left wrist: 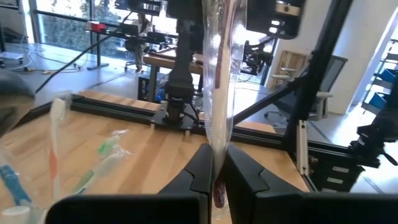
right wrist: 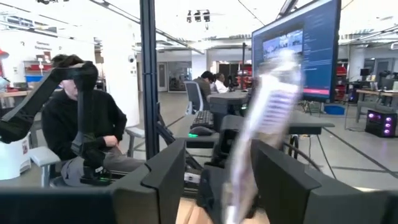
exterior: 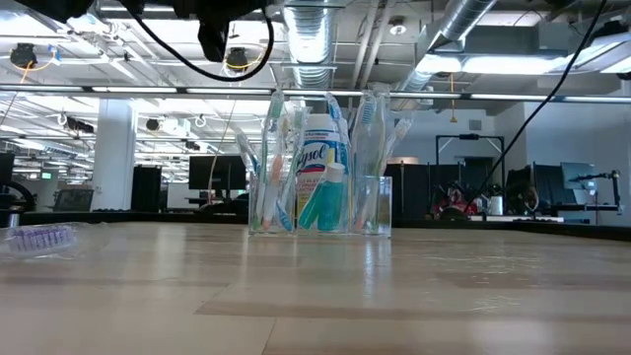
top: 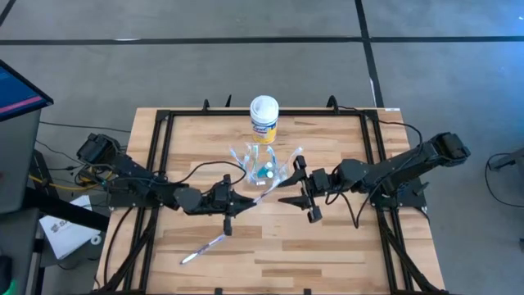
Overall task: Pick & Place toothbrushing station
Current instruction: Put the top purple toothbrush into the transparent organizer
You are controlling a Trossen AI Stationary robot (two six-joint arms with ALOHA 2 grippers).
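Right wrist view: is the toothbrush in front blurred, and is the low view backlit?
Right wrist view: the wrapped toothbrush between the right gripper fingers is out of focus. Low view: bright ceiling lights behind, yet the cup stays readable.

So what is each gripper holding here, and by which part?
The left gripper pinches a wrapped toothbrush near its lower end. The right gripper has the same wrapped toothbrush between its jaws, higher up its length; firm contact cannot be told.
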